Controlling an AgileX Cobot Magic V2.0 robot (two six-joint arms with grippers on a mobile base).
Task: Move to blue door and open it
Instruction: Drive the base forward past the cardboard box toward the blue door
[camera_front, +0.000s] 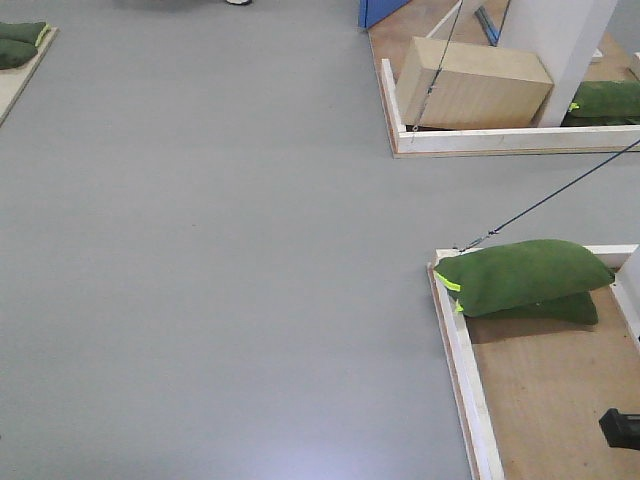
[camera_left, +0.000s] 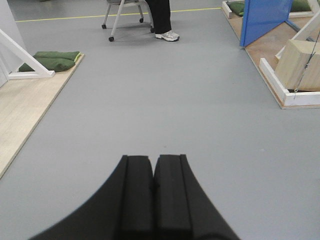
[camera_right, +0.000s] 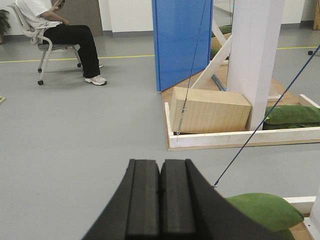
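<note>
— Where is the blue door (camera_right: 182, 42) from here?

— Far ahead and a little to the right, across the grey floor (camera_front: 200, 250). It stands upright on a wooden platform with a white rim (camera_right: 240, 137), just left of a white post (camera_right: 257, 50). A wooden block (camera_right: 210, 112) lies on the platform near the door's foot, with a thin cord (camera_right: 192, 60) running down to it.

— So the robot has not reached it?

— Not by my reading. The door is well apart from both arms, and only a sliver of it shows at the top edge of the front view. Driving across the floor looks to be the step in hand.

— And the handle?

— I see none on the face turned this way. It may be on the other side or above the picture; I cannot tell.

— What about the grippers?

— The left gripper (camera_left: 153, 165) has its pads pressed together with nothing between them. The right gripper (camera_right: 160, 167) is the same, closed flat and empty.

— Anything nearby?

— A green sandbag (camera_front: 520, 275) lies on a nearer platform at the right, and a seated person (camera_right: 55, 30) is far off to the left.

— What is left, then?

— Nearly all of it: close the gap, find the handle, open one gripper, take hold and swing the door.
</note>
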